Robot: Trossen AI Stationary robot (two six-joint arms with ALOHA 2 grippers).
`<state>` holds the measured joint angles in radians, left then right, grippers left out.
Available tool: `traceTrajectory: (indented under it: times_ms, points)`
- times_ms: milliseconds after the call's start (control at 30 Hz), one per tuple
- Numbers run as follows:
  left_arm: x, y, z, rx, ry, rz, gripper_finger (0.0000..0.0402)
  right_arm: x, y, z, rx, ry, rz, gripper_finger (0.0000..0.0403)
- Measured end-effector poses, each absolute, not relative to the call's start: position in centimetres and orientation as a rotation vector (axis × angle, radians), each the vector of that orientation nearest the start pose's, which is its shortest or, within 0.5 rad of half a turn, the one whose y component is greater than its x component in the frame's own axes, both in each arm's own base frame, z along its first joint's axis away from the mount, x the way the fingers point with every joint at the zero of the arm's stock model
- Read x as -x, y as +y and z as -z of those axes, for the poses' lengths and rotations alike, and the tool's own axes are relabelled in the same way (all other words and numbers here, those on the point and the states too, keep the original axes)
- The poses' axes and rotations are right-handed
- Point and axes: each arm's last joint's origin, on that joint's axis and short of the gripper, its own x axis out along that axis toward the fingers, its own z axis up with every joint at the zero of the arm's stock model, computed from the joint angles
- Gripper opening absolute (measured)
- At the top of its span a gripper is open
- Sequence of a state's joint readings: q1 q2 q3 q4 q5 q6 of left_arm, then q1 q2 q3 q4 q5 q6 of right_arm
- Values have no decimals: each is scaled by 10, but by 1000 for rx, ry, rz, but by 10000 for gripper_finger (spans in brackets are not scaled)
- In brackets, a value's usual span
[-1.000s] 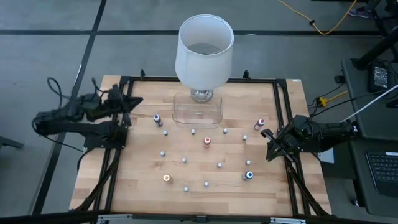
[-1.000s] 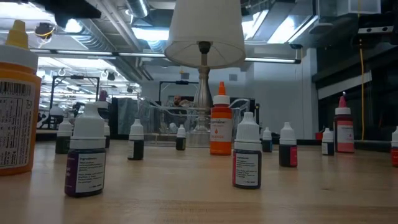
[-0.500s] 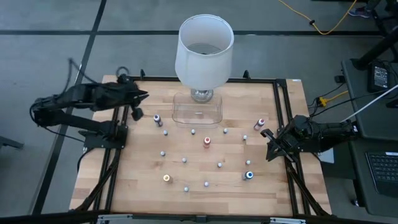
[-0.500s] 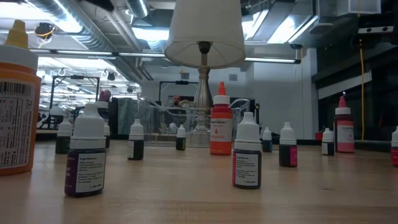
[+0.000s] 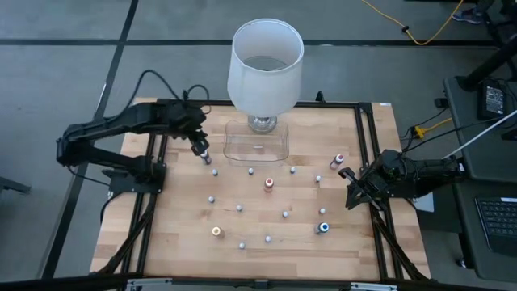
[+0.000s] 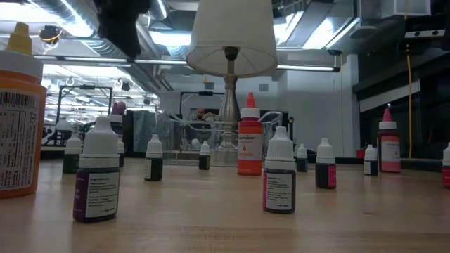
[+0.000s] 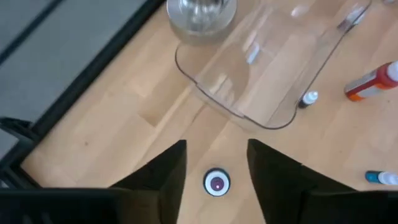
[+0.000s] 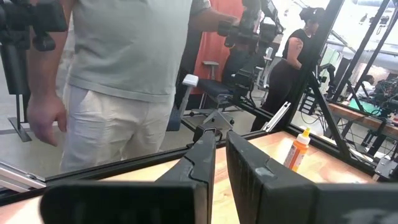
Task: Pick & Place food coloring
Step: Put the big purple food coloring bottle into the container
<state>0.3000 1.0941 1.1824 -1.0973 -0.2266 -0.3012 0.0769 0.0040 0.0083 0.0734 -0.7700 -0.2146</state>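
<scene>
Several tiny food coloring bottles stand upright and scattered on the wooden table [image 5: 161, 234]. One with a purple cap [image 7: 216, 183] stands at the far left [image 5: 205, 155], just short of the clear tray [image 5: 257, 144]. My left gripper [image 7: 216, 149] hangs open over it, pointing down, with a finger on either side of the cap as seen from above and no touch; in the low view it shows as a dark shape [image 6: 123, 28] high above the table. My right gripper [image 5: 349, 189] waits slightly open at the table's right edge.
A big white lamp [image 5: 265, 65] stands at the far middle behind the tray. An orange-red bottle [image 5: 268, 184] is mid-table, an orange-capped one [image 5: 216, 232] near left, a blue-capped one [image 5: 323, 227] near right, a red-capped one [image 5: 338, 160] at right. People stand beyond the table [image 8: 124, 62].
My left arm has swung from the table's left edge toward the far middle and now hangs with its gripper over the purple-capped bottle. The bottles have kept their places.
</scene>
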Motion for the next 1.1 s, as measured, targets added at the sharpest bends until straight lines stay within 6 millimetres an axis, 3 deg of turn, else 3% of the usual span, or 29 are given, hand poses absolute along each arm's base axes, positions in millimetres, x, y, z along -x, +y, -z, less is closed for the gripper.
traceTrajectory:
  times_ms: [333,567,767,1100]
  points:
    - [-179,67,-322,310,1096,-588,235,-87,27,-173,229,-166,-836,44]
    - [-171,63,-272,324,1229,-551,262,-87,27,-172,229,-166,-836,44]
    - [-173,61,-233,361,1218,-490,278,-87,27,-172,229,-166,-836,44]
    - [-174,61,-205,332,1180,-461,283,-87,27,-173,229,-166,-836,44]
